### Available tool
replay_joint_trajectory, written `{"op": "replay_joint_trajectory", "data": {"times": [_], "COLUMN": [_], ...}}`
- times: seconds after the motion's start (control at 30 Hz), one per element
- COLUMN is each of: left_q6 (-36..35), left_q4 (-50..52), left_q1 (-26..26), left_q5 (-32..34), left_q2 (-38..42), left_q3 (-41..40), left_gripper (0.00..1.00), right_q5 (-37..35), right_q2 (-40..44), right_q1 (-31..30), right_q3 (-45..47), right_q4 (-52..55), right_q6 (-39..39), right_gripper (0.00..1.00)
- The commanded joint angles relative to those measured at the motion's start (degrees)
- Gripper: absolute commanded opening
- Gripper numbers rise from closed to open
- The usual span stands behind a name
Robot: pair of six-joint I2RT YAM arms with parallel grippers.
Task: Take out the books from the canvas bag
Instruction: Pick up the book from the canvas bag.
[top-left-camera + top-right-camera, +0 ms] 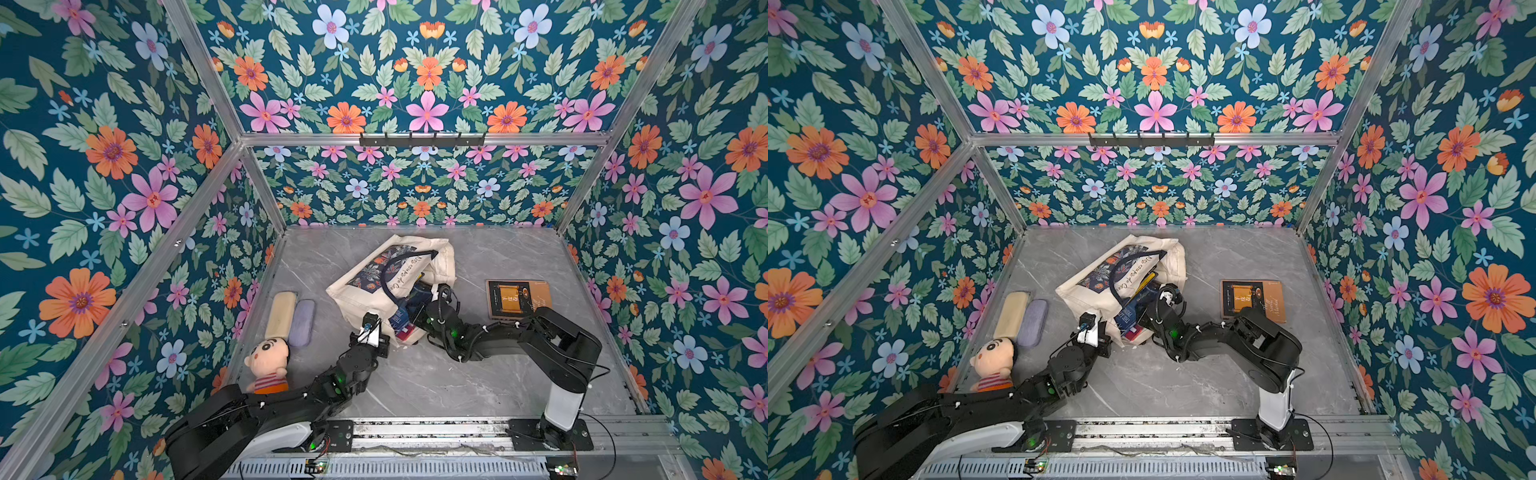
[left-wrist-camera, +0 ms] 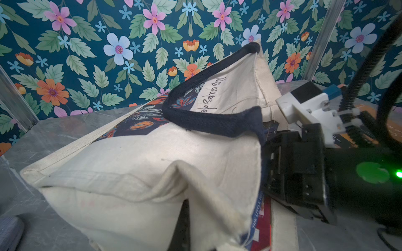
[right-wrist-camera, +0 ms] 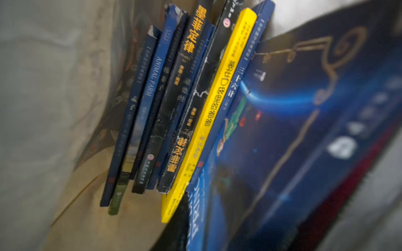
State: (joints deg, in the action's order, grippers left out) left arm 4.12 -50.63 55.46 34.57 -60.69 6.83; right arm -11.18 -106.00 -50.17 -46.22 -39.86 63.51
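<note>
The cream canvas bag [image 1: 374, 286] [image 1: 1100, 286] lies on its side with its mouth toward the arms. My left gripper [image 1: 377, 329] [image 2: 195, 228] is shut on a fold of the bag's lower rim [image 2: 174, 184]. My right gripper [image 1: 417, 309] [image 3: 195, 239] reaches into the mouth. A dark finger [image 3: 181, 217] lies against the spine of a blue book [image 3: 282, 130] [image 1: 401, 320]; the other finger is hidden behind its cover. Several more books [image 3: 174, 97] stand spine-out deeper inside. One brown book [image 1: 517, 299] [image 1: 1252, 300] lies flat on the table to the right of the bag.
Left of the bag lie a yellow case [image 1: 281, 313] and a purple case [image 1: 302, 322], with a plush doll [image 1: 268, 361] nearer the front. The grey marble table [image 1: 415, 382] is walled in by floral panels. A black hook rail [image 1: 422, 139] hangs at the back.
</note>
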Motion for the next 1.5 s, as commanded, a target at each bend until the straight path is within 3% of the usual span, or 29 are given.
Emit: {"op": "replay_joint_trajectory", "data": {"times": [0.0,0.13,0.3,0.47,0.67,0.87,1.07,1.33,1.47], "left_q6": [0.5,3.0,4.9,6.3,6.0,5.3,4.7,5.1,5.3], "left_q4": [0.2,4.0,9.1,10.6,6.5,2.6,1.0,1.4,1.5], "left_q1": [-0.1,-0.2,-0.2,-0.2,-0.3,-0.3,-0.3,-0.3,-0.3], "left_q5": [2.2,6.9,15.1,16.8,17.7,18.4,18.8,18.8,18.7], "left_q2": [0.4,2.5,2.8,3.1,3.9,4.8,6.1,6.2,6.5], "left_q3": [-0.3,-0.5,1.2,0.6,-1.6,-3.2,-4.2,-4.0,-4.1], "left_gripper": [0.0,0.0,0.0,0.0,0.0,0.0,0.0,0.0,0.0], "right_q5": [-1.9,-3.2,-2.8,0.3,-0.1,-2.8,-5.5,-3.4,-5.5], "right_q2": [-0.2,0.0,-0.2,0.0,4.0,10.5,16.2,17.9,24.5], "right_q1": [-0.2,-0.4,-0.7,-0.7,-1.7,-3.8,-4.8,-4.7,-4.8], "right_q3": [0.9,3.0,4.5,4.5,5.5,4.9,7.3,9.7,13.9], "right_q4": [-5.0,-6.9,-13.2,-16.9,-15.2,-4.4,-4.6,-9.0,-9.0], "right_q6": [0.9,1.0,-0.8,-2.3,-2.0,-2.8,-6.6,-8.9,-9.6], "right_gripper": [0.17,0.0,0.0,0.0,0.0,0.0,0.0,0.0,0.0]}}
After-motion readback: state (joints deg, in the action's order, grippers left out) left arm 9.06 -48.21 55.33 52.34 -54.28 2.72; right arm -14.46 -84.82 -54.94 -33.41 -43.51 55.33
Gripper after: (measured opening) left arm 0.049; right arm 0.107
